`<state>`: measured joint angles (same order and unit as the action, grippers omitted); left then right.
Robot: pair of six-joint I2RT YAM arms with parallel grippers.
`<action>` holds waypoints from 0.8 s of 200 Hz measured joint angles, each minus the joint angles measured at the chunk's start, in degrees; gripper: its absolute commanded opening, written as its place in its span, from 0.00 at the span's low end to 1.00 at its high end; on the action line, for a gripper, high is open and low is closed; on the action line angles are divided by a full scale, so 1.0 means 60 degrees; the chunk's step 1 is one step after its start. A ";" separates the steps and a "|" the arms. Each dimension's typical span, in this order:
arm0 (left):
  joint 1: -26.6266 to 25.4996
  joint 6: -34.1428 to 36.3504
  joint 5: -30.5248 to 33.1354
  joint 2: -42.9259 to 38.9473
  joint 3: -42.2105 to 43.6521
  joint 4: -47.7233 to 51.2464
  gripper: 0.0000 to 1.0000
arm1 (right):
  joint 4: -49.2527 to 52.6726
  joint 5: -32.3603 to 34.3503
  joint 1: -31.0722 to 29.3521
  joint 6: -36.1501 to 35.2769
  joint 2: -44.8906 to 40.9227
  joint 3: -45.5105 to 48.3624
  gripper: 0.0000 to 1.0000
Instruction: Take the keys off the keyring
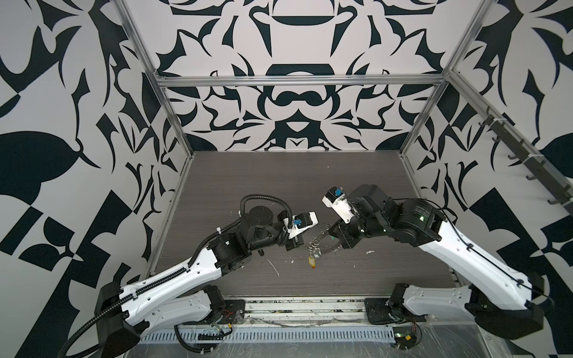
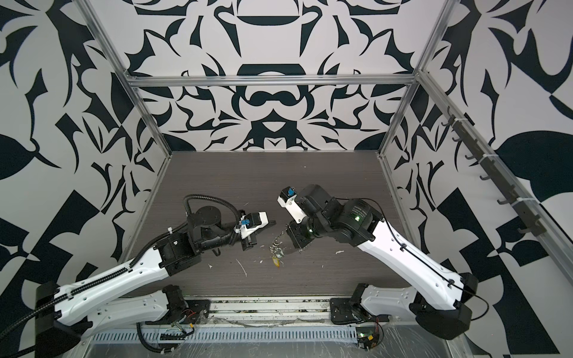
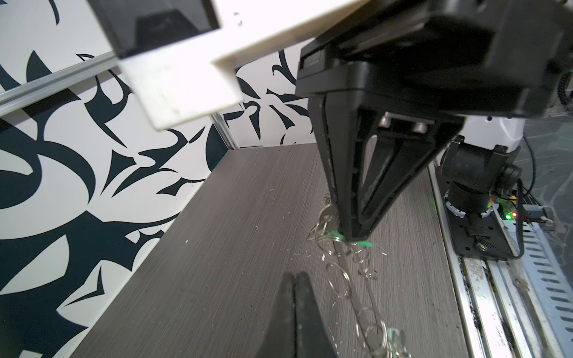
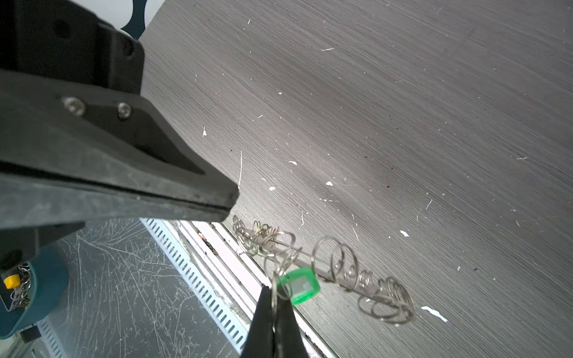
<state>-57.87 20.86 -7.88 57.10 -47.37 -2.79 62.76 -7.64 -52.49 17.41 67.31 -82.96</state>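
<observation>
Above the desk [image 1: 279,186], the keyring [image 4: 350,283], a grey strip fringed with wire loops [image 4: 325,254], carries a green tag [image 4: 299,286] and yellow tag [image 1: 311,263]; right fingers [image 4: 262,325] pinch one loop, left fingers [image 3: 285,316] clenched empty.

Dark grey woodgrain tabletop [image 1: 279,186] littered with white scraps [image 1: 273,268]; black-and-white patterned walls [image 1: 297,37] in an aluminium frame [image 1: 297,81], hook rail [image 1: 525,158] at right

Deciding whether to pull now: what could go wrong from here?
1. The right gripper pinches only one thin wire loop beside the green plastic tag; it could slip out.
2. The flat grey metal keyring hangs from that grip unbraced, since the shut left gripper holds nothing; a pull would likely drag it all.
</observation>
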 measured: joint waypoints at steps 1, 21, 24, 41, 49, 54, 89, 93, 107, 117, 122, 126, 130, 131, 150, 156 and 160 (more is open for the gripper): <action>0.0000 -0.0004 0.0000 0.0000 0.0000 -0.0004 0.00 | 0.0000 0.0004 0.0000 0.0000 0.0000 0.0000 0.00; 0.0000 0.0000 -0.0015 -0.0007 0.0000 0.0004 0.00 | 0.0000 0.0000 0.0000 0.0000 0.0004 0.0000 0.00; 0.0000 0.0000 -0.0025 -0.0011 0.0000 0.0004 0.03 | 0.0000 0.0004 0.0000 0.0000 0.0004 0.0000 0.00; 0.0000 -0.0007 -0.0168 -0.0029 0.0000 0.0015 0.25 | 0.0000 0.0004 0.0000 0.0000 0.0004 0.0000 0.00; 0.0000 -0.0051 -0.0240 -0.0044 0.0000 0.0029 0.31 | 0.0000 0.0007 0.0000 -0.0004 0.0004 0.0000 0.00; 0.0000 -0.0026 -0.0295 -0.0062 0.0000 0.0055 0.36 | -0.0004 0.0004 0.0000 -0.0004 0.0004 0.0000 0.00; 0.0000 -0.0178 -0.0739 -0.0087 0.0000 0.0138 0.45 | -0.0018 -0.0022 0.0000 -0.0007 0.0022 -0.0004 0.00; 0.0000 -0.0197 -0.0772 -0.0087 0.0000 0.0146 0.44 | -0.0018 -0.0033 0.0000 -0.0011 0.0029 -0.0004 0.00; 0.0000 -0.0302 -0.0892 -0.0084 0.0007 0.0106 0.43 | -0.0015 -0.0069 0.0000 -0.0015 0.0095 -0.0011 0.00; 0.0000 -0.0342 -0.0943 -0.0069 0.0018 -0.0007 0.42 | -0.0015 -0.0131 0.0000 -0.0033 0.0157 -0.0011 0.00; 0.0000 -0.0368 -0.0962 -0.0055 0.0025 -0.0080 0.42 | -0.0018 -0.0160 0.0000 -0.0044 0.0175 -0.0011 0.00; -0.0004 -0.0386 -0.0987 -0.0036 0.0025 -0.0142 0.42 | -0.0018 -0.0189 0.0000 -0.0047 0.0193 -0.0011 0.00; 0.0000 -0.0408 -0.0998 -0.0022 0.0025 -0.0193 0.42 | -0.0018 -0.0222 0.0000 -0.0051 0.0211 -0.0015 0.00; 0.0000 -0.0408 -0.1002 -0.0011 0.0025 -0.0215 0.42 | -0.0018 -0.0222 0.0000 -0.0055 0.0215 -0.0015 0.00; 0.0000 -0.0470 -0.1067 0.0109 0.0029 -0.0455 0.39 | -0.0018 -0.0328 0.0000 -0.0102 0.0251 -0.0026 0.00; 0.0000 -0.0477 -0.1093 0.0135 0.0033 -0.0488 0.37 | -0.0025 -0.0353 0.0000 -0.0109 0.0251 -0.0026 0.00; 0.0000 -0.0506 -0.1115 0.0160 0.0044 -0.0506 0.36 | -0.0025 -0.0372 0.0000 -0.0113 0.0251 -0.0026 0.00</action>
<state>-57.87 17.82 -14.57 58.06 -47.11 -5.82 62.61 -9.87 -52.49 16.73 68.82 -83.11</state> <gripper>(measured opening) 0.385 0.049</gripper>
